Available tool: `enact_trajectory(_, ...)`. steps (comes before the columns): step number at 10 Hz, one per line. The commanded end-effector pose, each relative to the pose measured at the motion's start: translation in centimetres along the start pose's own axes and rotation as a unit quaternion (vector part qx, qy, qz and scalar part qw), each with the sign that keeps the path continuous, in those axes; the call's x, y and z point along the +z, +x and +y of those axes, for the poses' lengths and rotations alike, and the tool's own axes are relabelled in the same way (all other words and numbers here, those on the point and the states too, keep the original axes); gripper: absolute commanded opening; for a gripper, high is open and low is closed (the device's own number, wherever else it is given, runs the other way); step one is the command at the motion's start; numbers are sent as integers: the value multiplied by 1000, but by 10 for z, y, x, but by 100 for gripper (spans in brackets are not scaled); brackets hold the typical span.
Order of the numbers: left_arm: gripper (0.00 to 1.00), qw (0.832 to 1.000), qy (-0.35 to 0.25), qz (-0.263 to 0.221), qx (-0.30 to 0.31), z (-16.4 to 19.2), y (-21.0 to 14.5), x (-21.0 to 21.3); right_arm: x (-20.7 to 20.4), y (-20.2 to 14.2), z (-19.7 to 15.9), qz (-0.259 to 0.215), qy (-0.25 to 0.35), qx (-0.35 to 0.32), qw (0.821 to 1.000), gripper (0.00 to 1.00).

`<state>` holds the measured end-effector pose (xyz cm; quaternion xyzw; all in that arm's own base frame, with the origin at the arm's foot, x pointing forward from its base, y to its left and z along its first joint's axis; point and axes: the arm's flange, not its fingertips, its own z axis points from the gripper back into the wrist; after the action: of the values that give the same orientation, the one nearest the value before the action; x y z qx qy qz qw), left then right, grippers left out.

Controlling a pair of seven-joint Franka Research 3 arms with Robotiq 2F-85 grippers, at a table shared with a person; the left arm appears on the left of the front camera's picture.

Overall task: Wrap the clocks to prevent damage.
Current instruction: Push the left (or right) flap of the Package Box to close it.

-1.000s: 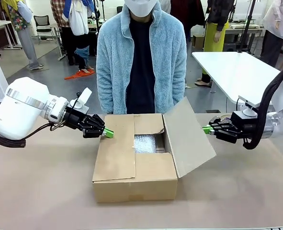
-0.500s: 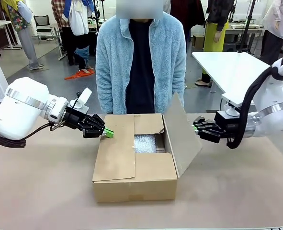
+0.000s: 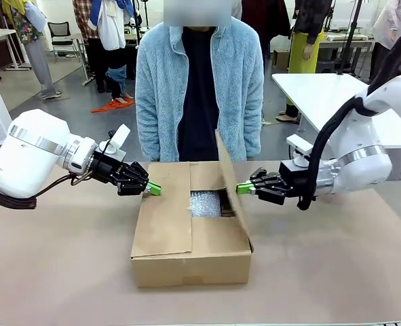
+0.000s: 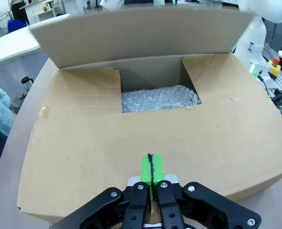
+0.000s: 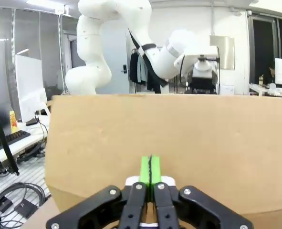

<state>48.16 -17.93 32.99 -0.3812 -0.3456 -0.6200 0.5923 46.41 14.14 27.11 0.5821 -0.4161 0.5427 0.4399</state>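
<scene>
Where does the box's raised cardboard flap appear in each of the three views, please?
Front view: the raised flap stands nearly upright at centre, on the box's right edge, with the right gripper at its outer face.
Left wrist view: the flap spans the top, beyond the opening.
Right wrist view: the flap is a broad brown wall across the middle.
Shared landmark: the bubble wrap, in the opening beside the flap in the front and left wrist views.

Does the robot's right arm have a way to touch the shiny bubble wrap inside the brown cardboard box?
Probably not. The upright brown cardboard flap stands between the shut right gripper and the clear bubble wrap; the gripper is on the flap's outer side.
</scene>
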Motion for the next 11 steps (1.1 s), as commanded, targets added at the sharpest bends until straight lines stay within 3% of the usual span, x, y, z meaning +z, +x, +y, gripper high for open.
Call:
enact_trajectory(1, 0, 1000, 0, 3, 2, -1, -4, -3, -15, -18, -17, 23, -5, -25, 999, 1)
enact_trajectory(8, 0, 1000, 0, 3, 2, -1, -4, -3, -16, -35, -24, 54, -27, -33, 998, 1)
enact_trajectory(9, 0, 1000, 0, 3, 2, -1, -4, -3, -14, -34, -22, 78, 1, -14, 997, 1)
enact_trajectory(10, 0, 1000, 0, 3, 2, -1, -4, -3, -14, -21, -12, 20, 4, -26, 999, 1)
enact_trajectory(11, 0, 1000, 0, 3, 2, -1, -4, -3, -14, -21, -12, 20, 4, -26, 999, 1)
